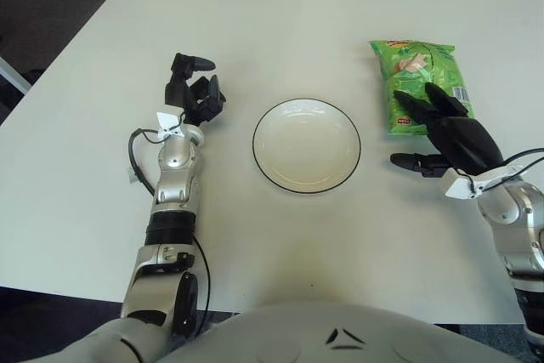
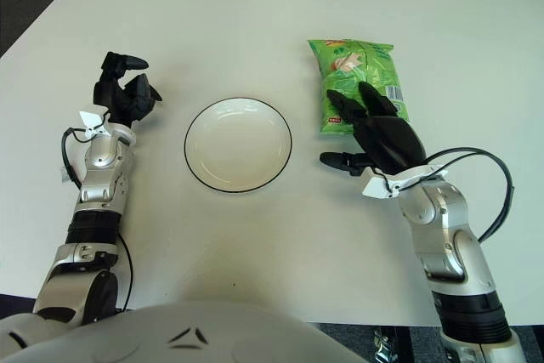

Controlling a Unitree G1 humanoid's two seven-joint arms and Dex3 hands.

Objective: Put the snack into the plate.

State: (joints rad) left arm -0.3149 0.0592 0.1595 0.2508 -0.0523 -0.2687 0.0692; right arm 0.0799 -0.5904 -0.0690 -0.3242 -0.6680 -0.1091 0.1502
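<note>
Right hand [image 1: 442, 129] spread over snack [image 1: 420, 82]

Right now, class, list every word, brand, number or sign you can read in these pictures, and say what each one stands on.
Snack bag: a red logo at its top edge and a white barcode panel on its right side, both too small to read.
White tags at the wrists of the left hand and right hand: no readable text.
Plate and table: no text.
</note>
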